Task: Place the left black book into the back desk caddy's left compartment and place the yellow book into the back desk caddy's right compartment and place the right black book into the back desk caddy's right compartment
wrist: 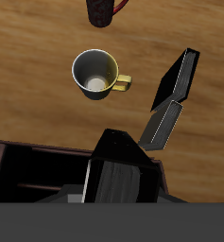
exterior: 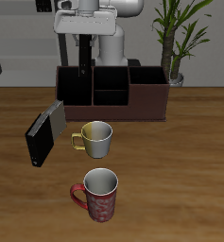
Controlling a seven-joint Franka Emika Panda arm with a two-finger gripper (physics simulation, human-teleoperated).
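Observation:
My gripper (exterior: 82, 52) is shut on the left black book (exterior: 82, 68) and holds it upright over the back desk caddy (exterior: 132, 106). The book's lower end dips to rim level at the left compartment (exterior: 71, 87). The right compartment (exterior: 149, 77) at the other end looks empty. In the wrist view the held book (wrist: 128, 156) fills the space below my gripper (wrist: 123, 189), above the caddy (wrist: 19, 165). The right black book (exterior: 39, 140) (wrist: 177, 76) stands upright at an angle on the table. A grey-faced book rests against it; I cannot tell whether it is the yellow book.
A yellow-and-white mug (exterior: 96, 139) (wrist: 94, 74) stands in front of the caddy. A red patterned mug (exterior: 100, 195) (wrist: 104, 9) stands nearer the table's front edge. A potted plant (exterior: 176, 43) rises behind the caddy's far end.

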